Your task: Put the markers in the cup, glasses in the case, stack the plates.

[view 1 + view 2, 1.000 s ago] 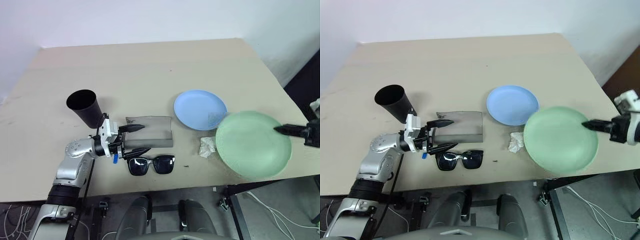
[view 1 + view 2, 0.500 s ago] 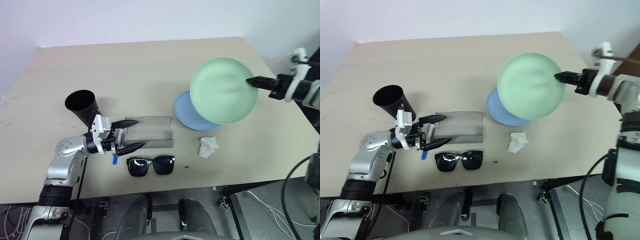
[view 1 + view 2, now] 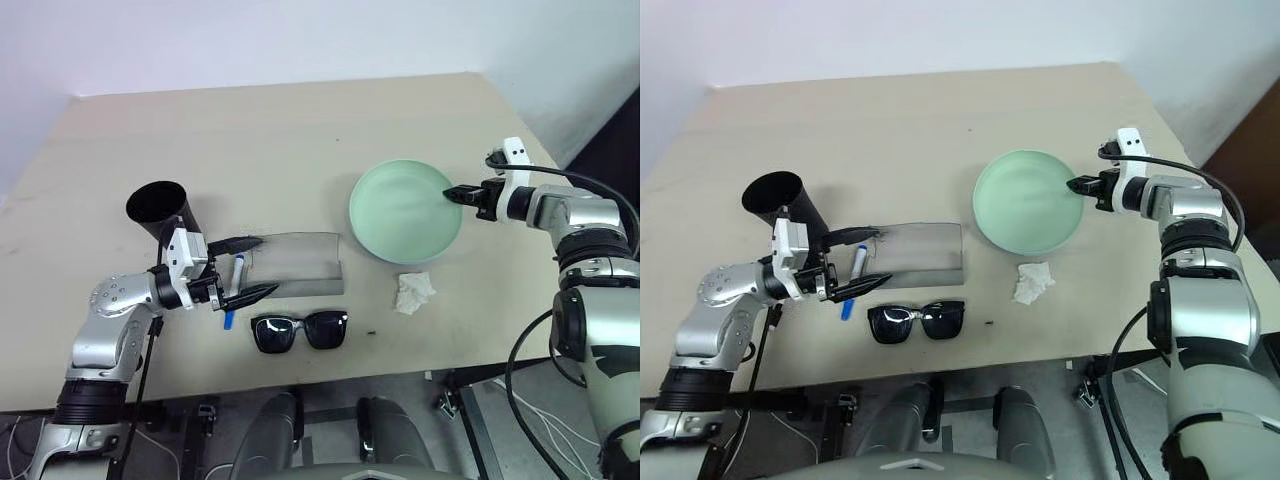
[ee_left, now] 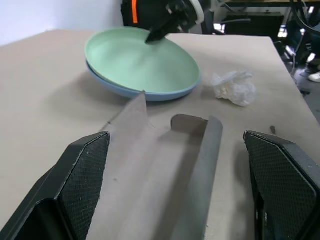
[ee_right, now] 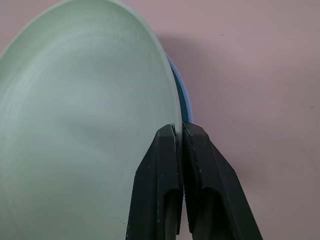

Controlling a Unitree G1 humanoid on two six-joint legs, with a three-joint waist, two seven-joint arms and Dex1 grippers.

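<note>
The mint green plate (image 3: 403,212) lies on top of the light blue plate (image 4: 126,90), of which just a rim sliver shows. My right gripper (image 3: 449,191) is shut on the green plate's right rim. The grey case (image 3: 297,264) lies open at the table's middle, with the sunglasses (image 3: 300,330) just in front of it. My left gripper (image 3: 266,264) stands open at the case's left end, holding nothing. A white marker with a blue end (image 3: 854,270) lies on the table between its fingers. The black cup (image 3: 160,208) stands upright behind the left hand.
A crumpled white tissue (image 3: 413,292) lies in front of the stacked plates. The table's far half is bare tan surface, and its front edge runs just below the sunglasses.
My right gripper has carried the green plate from the table's right front edge up, to the left and down onto the blue plate. The left gripper has drawn back slightly from the case.
</note>
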